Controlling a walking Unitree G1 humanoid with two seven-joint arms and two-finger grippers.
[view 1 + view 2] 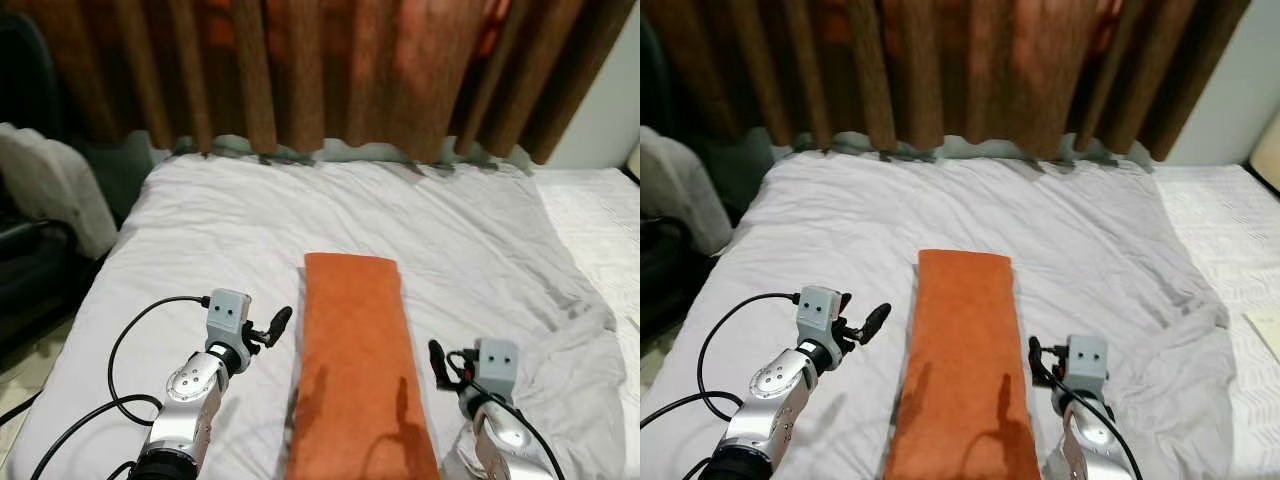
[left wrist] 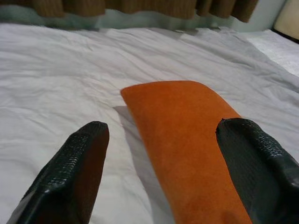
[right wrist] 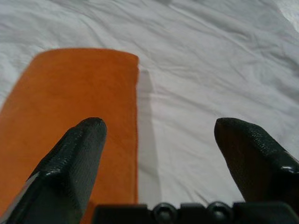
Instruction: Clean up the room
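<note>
An orange pillow [image 1: 360, 370] lies lower centre on the white bed [image 1: 200, 230] (brown curtains [image 1: 300, 70] fill the top). The left gripper [image 1: 283, 322] and right gripper [image 1: 436, 362] flank it, fingers spread, empty.

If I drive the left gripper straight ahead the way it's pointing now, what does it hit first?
Most likely the orange pillow: the open left gripper aims across the white bedsheet at its near long edge. Depth is unclear; it could pass just over the top.

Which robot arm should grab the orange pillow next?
Probably either: the pillow lies between them. The left gripper and the right gripper each hover open beside a long edge. The left looks slightly better placed, its fingers already straddling that edge.
</note>
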